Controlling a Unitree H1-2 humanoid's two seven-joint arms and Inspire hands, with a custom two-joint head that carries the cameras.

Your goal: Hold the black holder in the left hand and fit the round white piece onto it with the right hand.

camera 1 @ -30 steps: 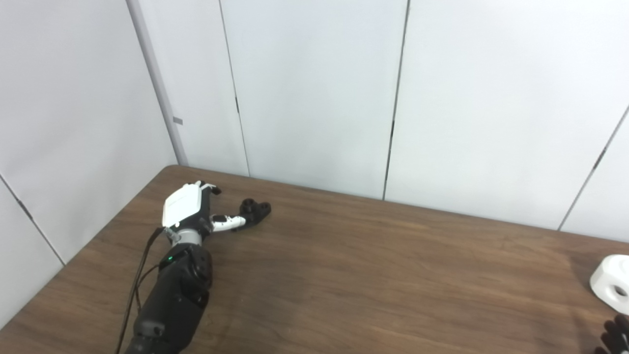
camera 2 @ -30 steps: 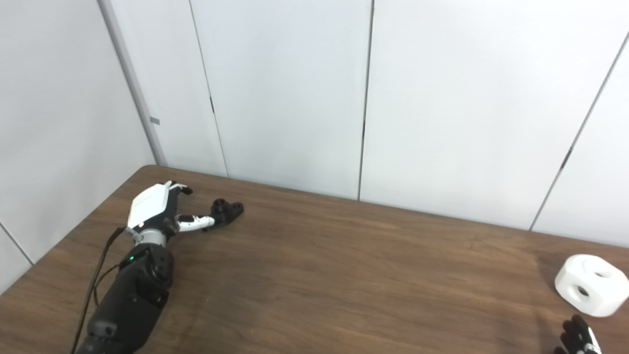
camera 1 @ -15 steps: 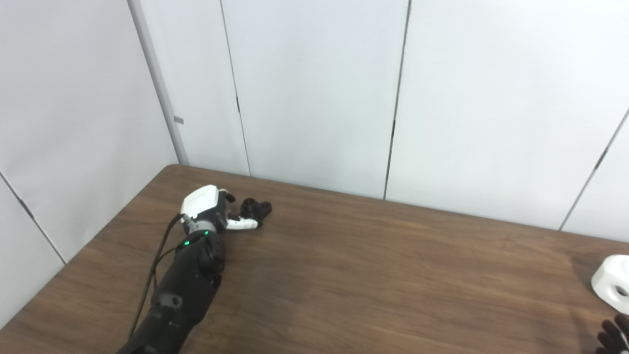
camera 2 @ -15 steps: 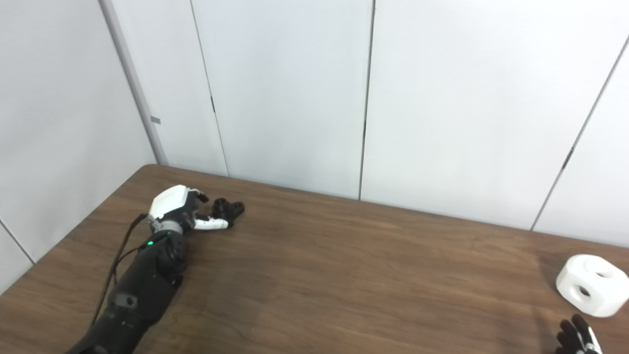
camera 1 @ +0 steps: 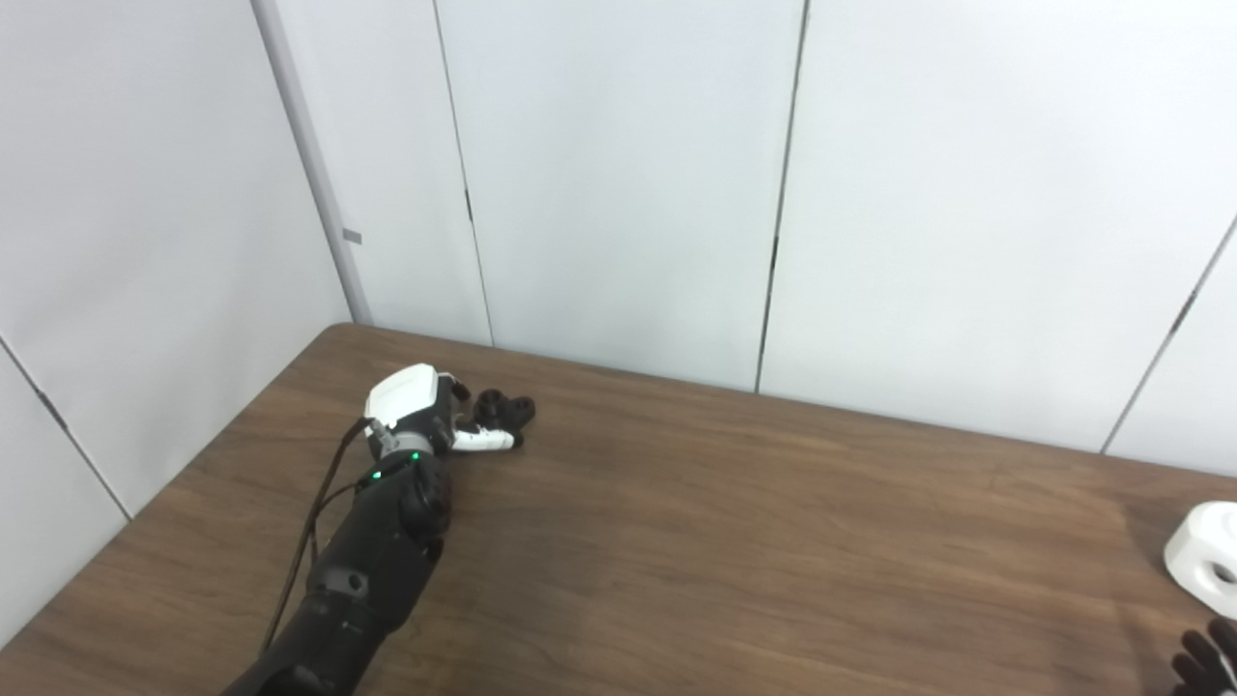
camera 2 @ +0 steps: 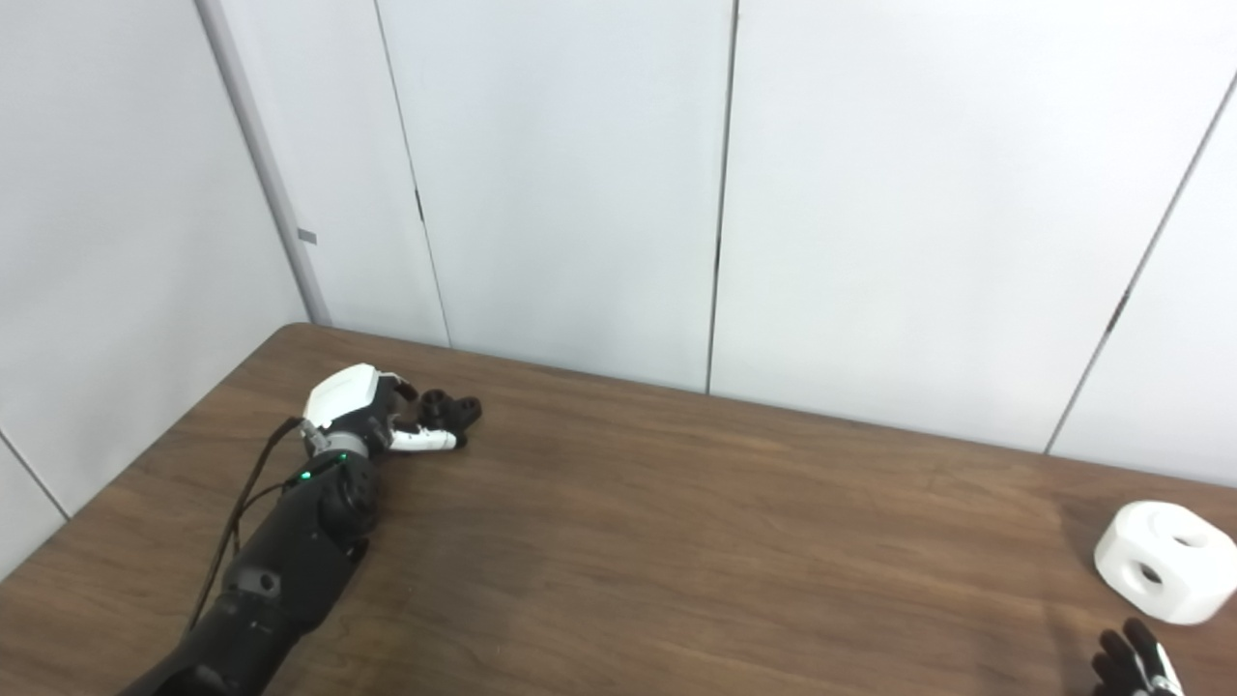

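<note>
Where the left arm reaches across the table (camera 2: pixel 676 541) toward its far left corner, the left hand (camera 1: pixel 417 411) rests against the black holder (camera 1: pixel 504 411), which lies on the wood at about three o'clock from the hand's white back. One white finger (camera 1: pixel 483 441) runs along the holder's near side and dark fingertips show at its far side, but the hand's own body hides the palm; the fingers are not clamped on the holder but only cupped round it. The holder itself is small and dark, and its shape is hard to make out beyond two round bosses on top.

Only the black fingertips (camera 2: pixel 1133 659) of the right hand (camera 2: pixel 1140 669) show, cut off at the bottom right corner, spread apart and holding nothing. The round white piece (camera 2: pixel 1165 560) sits on the table at about twelve o'clock from them, near but apart; the left eye view crops it at the edge. No writing or label can be read anywhere.
</note>
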